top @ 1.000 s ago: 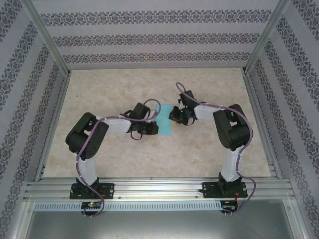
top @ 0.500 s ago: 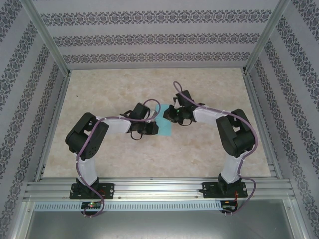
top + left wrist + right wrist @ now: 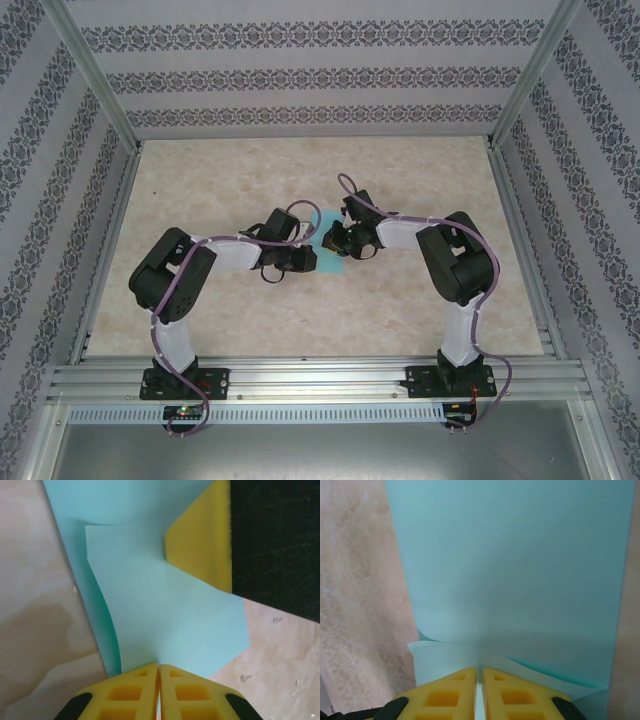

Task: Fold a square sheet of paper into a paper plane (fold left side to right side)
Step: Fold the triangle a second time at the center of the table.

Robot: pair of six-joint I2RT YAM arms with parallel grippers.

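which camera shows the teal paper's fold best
Left wrist: the square sheet of paper shows its upper layer, curled edge and corners. Right wrist gives a broad plain stretch of paper with a lifted edge. Top external catches a small teal patch, mostly covered.

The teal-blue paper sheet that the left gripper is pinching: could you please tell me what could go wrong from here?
1. Only the left gripper clamps the thin teal-blue sheet of paper; uneven pulling could tear or crumple it.
2. Its upper layer bows up unpressed, so the crease may land crooked.
3. The grippers sit close together over it and might collide.
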